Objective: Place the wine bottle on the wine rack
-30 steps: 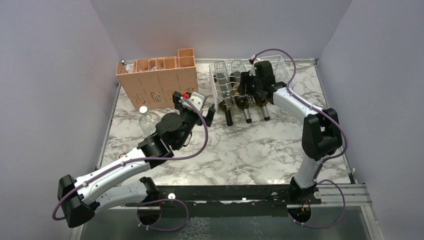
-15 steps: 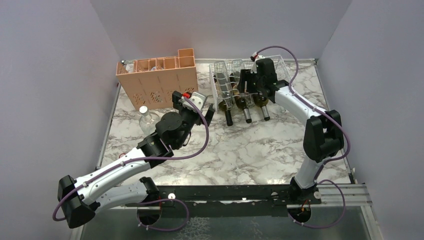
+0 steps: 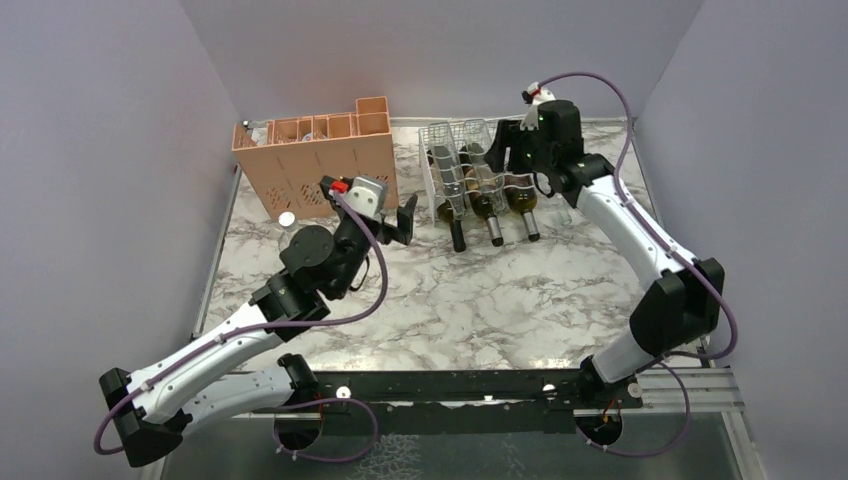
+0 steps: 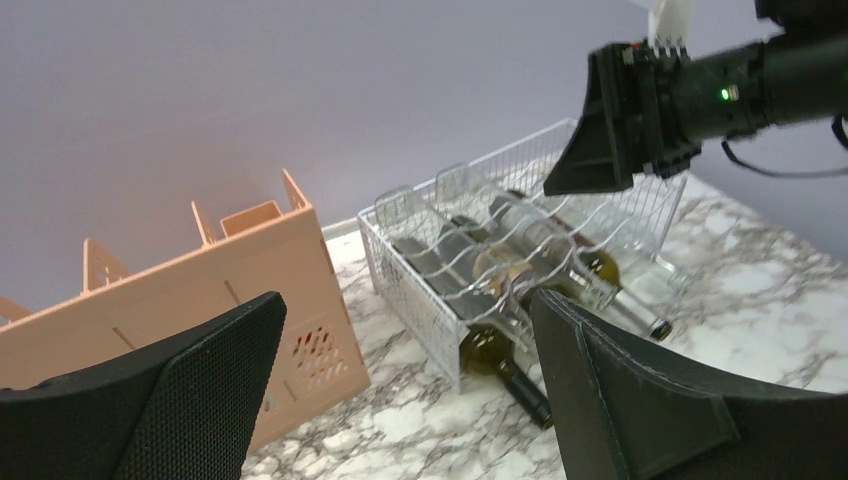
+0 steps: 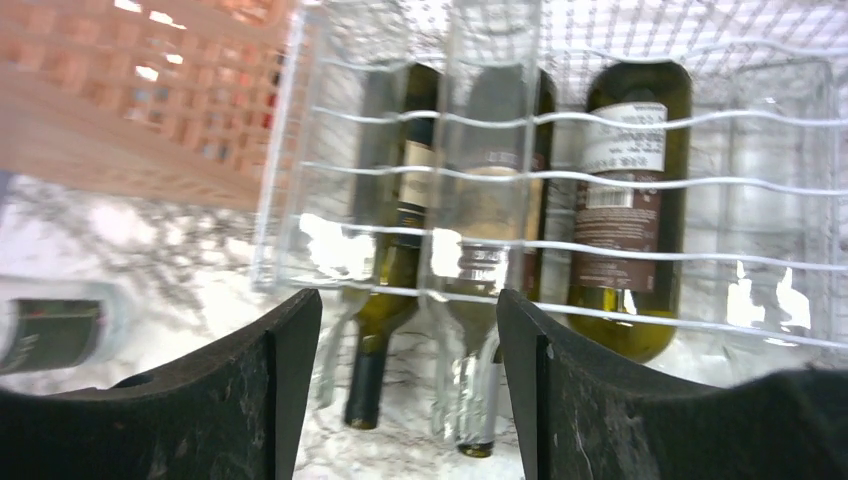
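The left gripper (image 3: 407,218) hovered, jaws wide apart and empty, between the peach-orange crate (image 3: 315,165) and the white wire wine rack (image 3: 436,135). Three wine bottles (image 3: 487,203) lay side by side in its cradles. The right gripper (image 5: 408,305) hung above them, jaws apart, holding nothing.

The right wrist view is blurred: the labels on the bottles (image 5: 625,170) in the wine rack (image 5: 780,190) cannot be read. A dark-and-pale shape (image 5: 55,335), cut by the left edge, cannot be named. In the top view the left arm (image 3: 300,275) hides most of a clear bottle (image 3: 287,218). In the left wrist view the peach crate (image 4: 200,285) is cut by the left edge.
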`<state>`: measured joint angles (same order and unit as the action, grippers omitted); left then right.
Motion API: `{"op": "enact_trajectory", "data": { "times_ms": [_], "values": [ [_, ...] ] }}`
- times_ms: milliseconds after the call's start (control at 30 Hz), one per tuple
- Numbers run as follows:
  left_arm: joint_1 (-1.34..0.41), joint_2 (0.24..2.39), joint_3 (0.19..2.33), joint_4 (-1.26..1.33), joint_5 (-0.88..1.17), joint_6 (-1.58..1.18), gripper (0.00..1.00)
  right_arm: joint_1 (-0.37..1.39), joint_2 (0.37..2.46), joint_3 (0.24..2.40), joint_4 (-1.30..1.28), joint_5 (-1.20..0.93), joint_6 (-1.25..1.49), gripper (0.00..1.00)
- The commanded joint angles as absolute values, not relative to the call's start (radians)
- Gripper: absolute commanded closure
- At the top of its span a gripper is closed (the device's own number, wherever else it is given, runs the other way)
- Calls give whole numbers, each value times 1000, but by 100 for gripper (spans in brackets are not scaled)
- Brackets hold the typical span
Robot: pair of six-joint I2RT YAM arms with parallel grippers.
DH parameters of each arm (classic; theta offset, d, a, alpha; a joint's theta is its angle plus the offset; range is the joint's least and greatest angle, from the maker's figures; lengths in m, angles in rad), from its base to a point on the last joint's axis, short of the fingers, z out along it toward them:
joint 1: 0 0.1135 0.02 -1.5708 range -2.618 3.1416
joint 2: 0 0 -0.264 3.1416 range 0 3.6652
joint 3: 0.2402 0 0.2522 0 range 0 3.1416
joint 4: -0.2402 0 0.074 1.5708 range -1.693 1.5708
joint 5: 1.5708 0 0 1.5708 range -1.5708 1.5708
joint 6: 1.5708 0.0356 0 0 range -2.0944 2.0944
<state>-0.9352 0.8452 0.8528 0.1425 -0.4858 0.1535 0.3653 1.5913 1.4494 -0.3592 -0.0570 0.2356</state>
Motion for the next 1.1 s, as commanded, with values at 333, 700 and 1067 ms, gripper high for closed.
{"op": "enact_trajectory", "data": {
  "times_ms": [333, 700, 1067],
  "values": [
    [-930, 732, 1112, 66, -444, -11, 1, 666, 1472, 1400, -192, -266, 241, 33],
    [-930, 689, 1232, -14, -483, 11, 1, 987, 1719, 1540, -67, -172, 173, 28],
    [-930, 709, 1247, -39, -500, 5, 1, 1112, 2038, 1859, -3, -44, 131, 23]
  ]
}}
